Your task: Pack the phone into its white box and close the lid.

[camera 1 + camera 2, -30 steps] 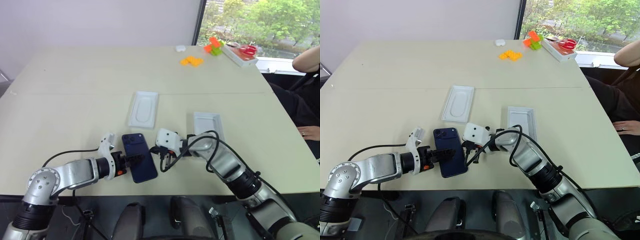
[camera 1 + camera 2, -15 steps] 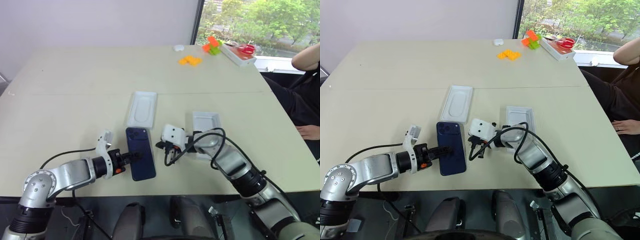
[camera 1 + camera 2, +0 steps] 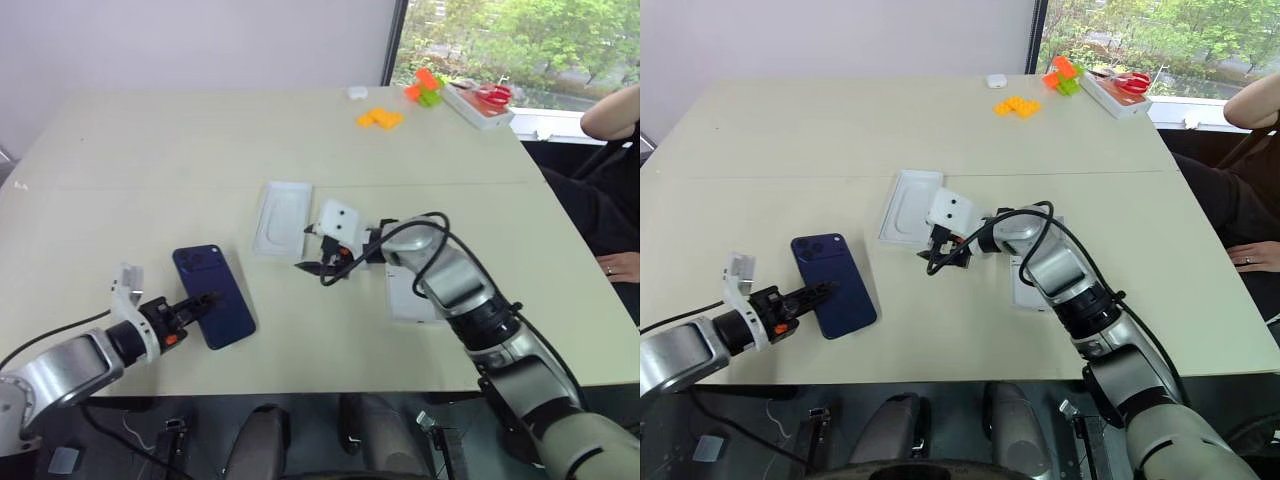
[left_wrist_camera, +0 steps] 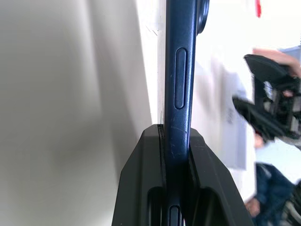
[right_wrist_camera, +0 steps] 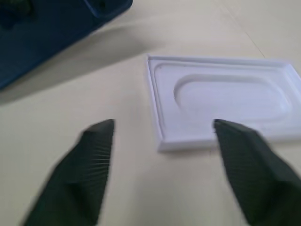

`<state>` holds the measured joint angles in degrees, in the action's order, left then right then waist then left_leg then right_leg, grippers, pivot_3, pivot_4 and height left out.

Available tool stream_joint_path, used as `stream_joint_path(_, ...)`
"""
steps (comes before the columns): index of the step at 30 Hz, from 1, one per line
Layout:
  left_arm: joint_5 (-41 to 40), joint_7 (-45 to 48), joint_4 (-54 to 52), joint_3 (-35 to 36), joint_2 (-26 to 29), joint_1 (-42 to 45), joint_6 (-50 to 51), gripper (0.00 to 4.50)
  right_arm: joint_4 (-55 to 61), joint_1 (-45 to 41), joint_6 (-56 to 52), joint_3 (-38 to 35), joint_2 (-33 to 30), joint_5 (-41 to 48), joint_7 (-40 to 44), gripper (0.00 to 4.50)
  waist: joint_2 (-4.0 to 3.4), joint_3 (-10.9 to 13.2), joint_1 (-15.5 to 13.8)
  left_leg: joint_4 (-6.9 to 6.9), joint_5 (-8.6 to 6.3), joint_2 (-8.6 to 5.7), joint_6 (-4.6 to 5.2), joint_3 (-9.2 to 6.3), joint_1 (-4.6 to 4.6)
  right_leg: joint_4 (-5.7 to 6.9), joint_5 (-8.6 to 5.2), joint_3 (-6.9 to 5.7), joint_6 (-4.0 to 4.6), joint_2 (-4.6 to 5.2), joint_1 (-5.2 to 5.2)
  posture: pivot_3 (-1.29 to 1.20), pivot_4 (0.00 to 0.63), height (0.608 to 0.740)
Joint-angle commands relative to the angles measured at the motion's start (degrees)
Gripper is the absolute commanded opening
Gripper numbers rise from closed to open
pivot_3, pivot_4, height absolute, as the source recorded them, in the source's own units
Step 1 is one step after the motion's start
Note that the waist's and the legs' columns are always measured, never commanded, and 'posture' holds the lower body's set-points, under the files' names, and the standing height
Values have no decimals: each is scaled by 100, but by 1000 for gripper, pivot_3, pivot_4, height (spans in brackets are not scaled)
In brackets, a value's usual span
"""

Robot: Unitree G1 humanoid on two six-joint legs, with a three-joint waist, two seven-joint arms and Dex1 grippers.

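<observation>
The left claw (image 3: pixel 185 308) is clamped on the left long edge of the phone (image 3: pixel 212 295), its two black fingers (image 4: pixel 141 188) pressed against the front and back faces; the wrist view shows the navy body edge-on between them, side button facing out. The phone is held at the near-left part of the worktop (image 3: pixel 150 150), glossy back up and camera cluster at the far corner, well apart from the other items. The right claw (image 3: pixel 318 262) is spread wide and grips nothing; it hangs over the middle of the worktop, pointing down and to the robot's left, with the near end of the white box lid just beyond its fingertips (image 5: pixel 96 141). That lid, with its oval recess, lies flat on the worktop. The white box (image 3: pixel 410 295) lies just to the left of the right forearm, partly hidden under the arm, so its contents cannot be judged. At the far right corner of the worktop sit orange blocks (image 3: pixel 381 119), an orange and green piece (image 3: pixel 428 88), and a white tray with red scissors (image 3: pixel 482 103). A person's arm (image 3: pixel 615 110) and hand (image 3: pixel 622 265) appear past the right edge.
</observation>
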<state>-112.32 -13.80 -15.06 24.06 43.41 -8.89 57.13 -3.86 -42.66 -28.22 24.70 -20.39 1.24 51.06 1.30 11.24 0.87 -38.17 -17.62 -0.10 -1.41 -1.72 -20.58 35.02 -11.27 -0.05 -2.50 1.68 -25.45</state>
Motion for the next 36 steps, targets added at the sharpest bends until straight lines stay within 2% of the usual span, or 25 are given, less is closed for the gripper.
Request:
stream_joint_path(1, -68, 213, -79, 229, 215, -74, 84, 0, -579, -357, 432, 127, 301, -173, -21, 3374, 1, 1, 7, 0, 0, 0, 0, 1, -3, -4, 3, 0, 5, 3, 0, 0, 150, 732)
stream_joint_path(7, -68, 157, -218, 161, 207, -138, -24, 0, -1679, -734, 1100, 260, 713, -518, -88, 3374, 0, 1, 9, 4, 0, -1, 0, 4, -6, -9, 12, 3, 19, 13, -2, 0, 150, 732)
stream_joint_path(13, -68, -1, -477, 78, 84, -112, -188, 0, -1925, -765, 1493, 243, 751, -724, -26, 3374, 0, 2, 4, 6, 0, -1, -1, 2, -7, -9, 12, 1, 19, 14, -2, 0, 150, 732)
stream_joint_path(16, -68, -40, -446, 48, 74, -11, -200, 0, -1844, -664, 1577, 269, 668, -788, 81, 2567, 0, 2, 5, 6, 0, 0, -1, 1, -6, -8, 12, 1, 19, 12, -2, 0, 150, 732)
stream_joint_path(20, -68, -37, -305, 11, 66, 175, -179, 0, -1766, -583, 1538, 248, 633, -857, 88, 636, 0, 2, 4, 6, 0, -1, -1, 1, -4, -7, 12, 1, 19, 9, -2, 0, 150, 732)
stream_joint_path(32, -68, -255, -173, -54, -143, 532, -169, 0, -1405, -336, 1263, 137, 497, -853, 171, 636, 1, 1, 0, 6, 0, -1, -1, 2, -3, -5, 12, 1, 18, 10, -1, 0, 150, 732)
stream_joint_path(34, -68, -309, -196, -70, -183, 579, -178, 0, -1456, -326, 1277, 142, 510, -884, 150, 97, 1, 1, 0, 6, 1, -1, -2, 1, -2, -5, 12, 1, 18, 9, 0, 0, 150, 732)
stream_joint_path(36, -68, -336, -201, -62, -210, 602, -175, 0, -1448, -319, 1288, 140, 507, -914, 134, 22, 1, 1, 0, 6, 1, -1, -2, 1, 0, -4, 12, 1, 18, 9, 1, 0, 150, 732)
